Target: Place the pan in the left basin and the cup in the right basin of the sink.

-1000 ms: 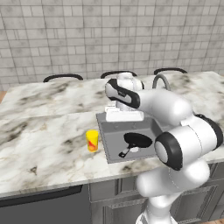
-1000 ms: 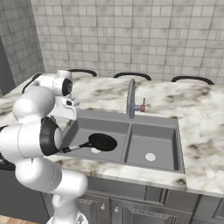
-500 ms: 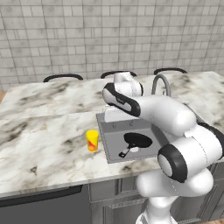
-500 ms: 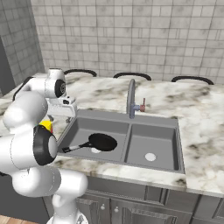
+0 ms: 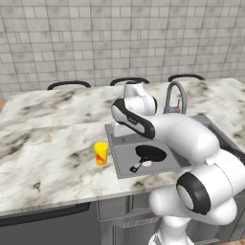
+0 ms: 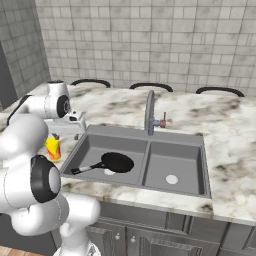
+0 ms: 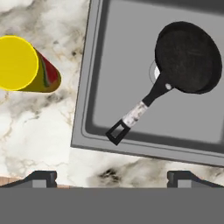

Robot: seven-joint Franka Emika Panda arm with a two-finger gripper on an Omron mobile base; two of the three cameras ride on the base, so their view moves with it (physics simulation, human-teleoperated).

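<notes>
The black pan [image 7: 188,57] lies flat in the left basin [image 7: 118,65], over the drain, with its long handle [image 7: 140,109] pointing at the front left corner. It also shows in the base views as the pan [image 5: 150,154] and the pan [image 6: 117,162]. The yellow cup [image 7: 24,65] with its red mark stands upright on the marble counter, just left of the sink rim; the cup [image 5: 101,153] and the cup [image 6: 53,148] show it too. My gripper [image 7: 112,178] hangs open and empty above the sink's left front edge, between cup and pan. The right basin [image 6: 172,162] holds nothing.
A tall curved faucet [image 6: 149,112] rises behind the divider of the sink [image 6: 145,134]. Marble counter [image 5: 48,162] spreads wide to the left of the cup. Dark chair backs [image 5: 69,85] line the counter's far edge in front of a tiled wall.
The arm has moved only a little, staying near the sink's left rim. The pan and cup have stayed put, and the gripper has stayed open.
</notes>
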